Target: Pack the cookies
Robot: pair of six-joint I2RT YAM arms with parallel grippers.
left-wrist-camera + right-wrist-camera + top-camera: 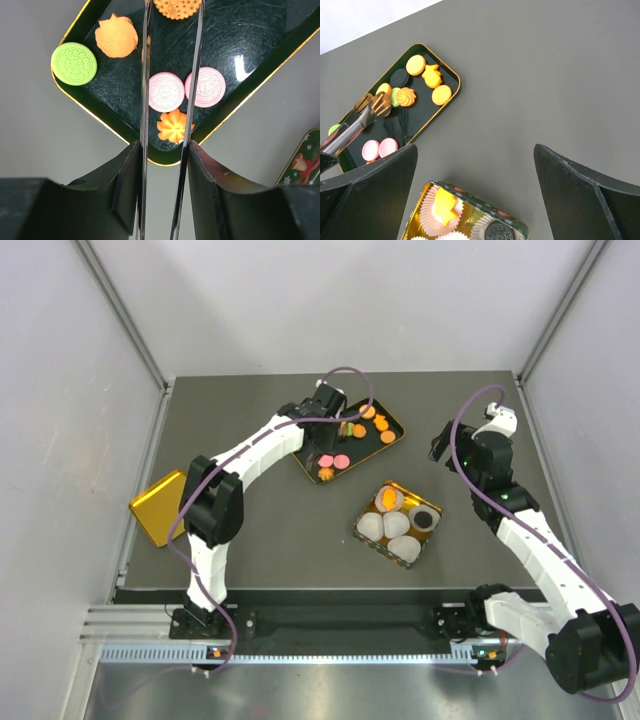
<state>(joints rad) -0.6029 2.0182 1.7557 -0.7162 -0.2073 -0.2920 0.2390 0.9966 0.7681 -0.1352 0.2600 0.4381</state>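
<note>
You have a gold lid (160, 508) lying well to the left of the tray (420, 125), which holds the cookies (166, 92): orange, pink and green. The tin (475, 195) nearby carries paper cups (372, 528). Your left gripper (162, 150) clamps tongs (145, 100) reaching over the pink cookies. Your right gripper (475, 155) hangs wide open, well apart from them.
</note>
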